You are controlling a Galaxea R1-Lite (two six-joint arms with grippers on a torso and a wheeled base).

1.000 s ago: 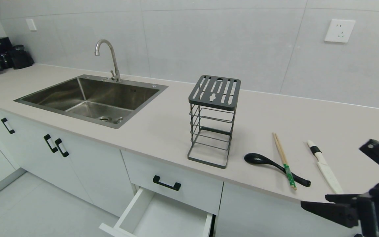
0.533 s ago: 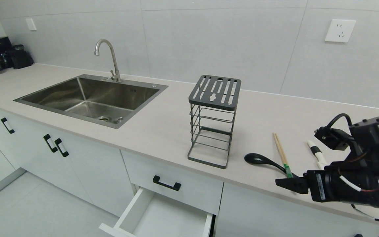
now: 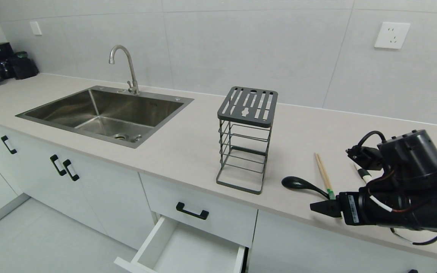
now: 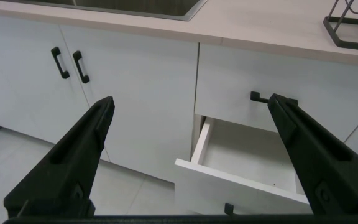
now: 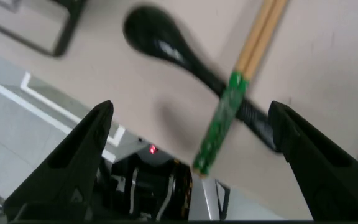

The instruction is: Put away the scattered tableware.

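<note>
Left wrist view: left claw [image 4: 190,99] spread wide, empty, facing the pulled-out drawer [image 4: 247,155].
Right claw [image 5: 190,109]: spread wide, empty, low over the front edge of the counter [image 3: 188,148].
Spoon [image 3: 298,184]: black, flat on the counter, handle end under the right claw.
Chopsticks [image 3: 323,170]: a pair, lying across the spoon handle.
Knife [image 3: 360,172]: white, behind the right arm, mostly hidden.
Rack [image 3: 247,110]: upright, left of the spoon.
Sink [image 3: 101,113]: far left.
</note>
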